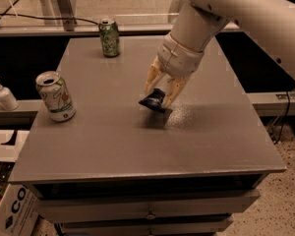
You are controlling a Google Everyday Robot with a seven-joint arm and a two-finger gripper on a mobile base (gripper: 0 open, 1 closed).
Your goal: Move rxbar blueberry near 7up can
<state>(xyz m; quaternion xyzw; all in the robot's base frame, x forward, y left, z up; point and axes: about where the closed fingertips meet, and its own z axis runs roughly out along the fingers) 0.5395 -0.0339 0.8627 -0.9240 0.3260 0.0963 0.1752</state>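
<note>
Surface: a grey tabletop (pixel 137 146) on a cabinet, with a window ledge along the far side.
Drawers: the drawers (pixel 147 205) under the top are shut, their contents hidden.
Gripper: the gripper (pixel 160 94) hangs over the middle of the table on a white arm coming in from the far right. Its tan fingers (pixel 151 77) point down and are pinched onto a dark bar.
Rxbar blueberry: the rxbar blueberry (pixel 153 102) is tilted between the fingertips, apparently just clear of the table, with its shadow close under it.
7up can: the 7up can (pixel 54 96) stands upright near the left edge, well apart from the bar.
Green can: the darker green can (pixel 109 37) stands upright at the far edge.
Soap bottle: a pump bottle (pixel 3 94) sits on the ledge to the left.
Box: a cardboard box (pixel 14 211) sits on the floor, near left; I cannot tell what is in it.
</note>
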